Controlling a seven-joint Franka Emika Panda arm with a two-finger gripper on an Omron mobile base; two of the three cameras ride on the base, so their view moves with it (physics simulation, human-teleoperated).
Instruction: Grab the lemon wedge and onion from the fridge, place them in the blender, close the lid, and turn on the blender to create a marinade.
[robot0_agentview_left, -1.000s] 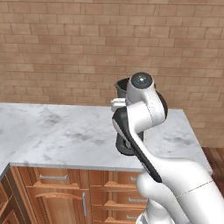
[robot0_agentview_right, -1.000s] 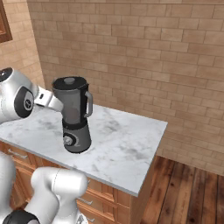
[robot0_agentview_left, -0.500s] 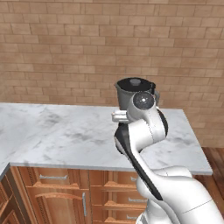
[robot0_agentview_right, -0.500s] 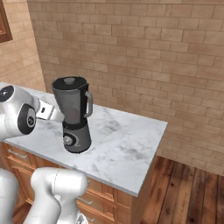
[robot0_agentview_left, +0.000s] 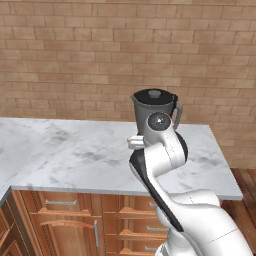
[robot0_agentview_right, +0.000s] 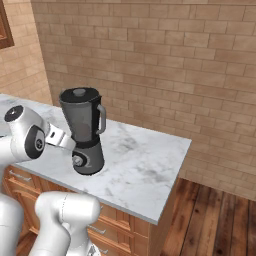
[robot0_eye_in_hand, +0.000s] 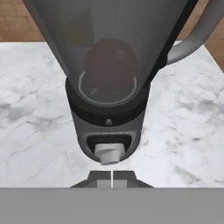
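The blender (robot0_agentview_right: 84, 119) stands on the marble counter with the lid (robot0_agentview_right: 79, 93) on its jug; the lid (robot0_agentview_left: 154, 94) also tops the blender (robot0_agentview_left: 150, 107) behind my arm. Through the smoky jug (robot0_eye_in_hand: 109, 52) the dark-red onion (robot0_eye_in_hand: 109, 61) rests at the bottom. I cannot make out the lemon wedge through the tinted wall. My gripper (robot0_eye_in_hand: 111, 180) is shut with nothing in it, its tips together just in front of the silver knob (robot0_eye_in_hand: 108, 154) on the dark base. From the right, the gripper (robot0_agentview_right: 75, 151) sits close to the knob (robot0_agentview_right: 77, 161). The fridge is out of view.
The marble counter (robot0_agentview_right: 145, 165) ends to the right of the blender, with a wooden floor (robot0_agentview_right: 215, 220) beyond. A brick wall (robot0_agentview_left: 100, 60) runs behind. Wooden drawers (robot0_agentview_left: 75, 220) sit under the counter, which stretches to the left (robot0_agentview_left: 50, 150).
The hand has come down from jug height to the blender's base, and its jaws have stayed shut. The blender has not moved.
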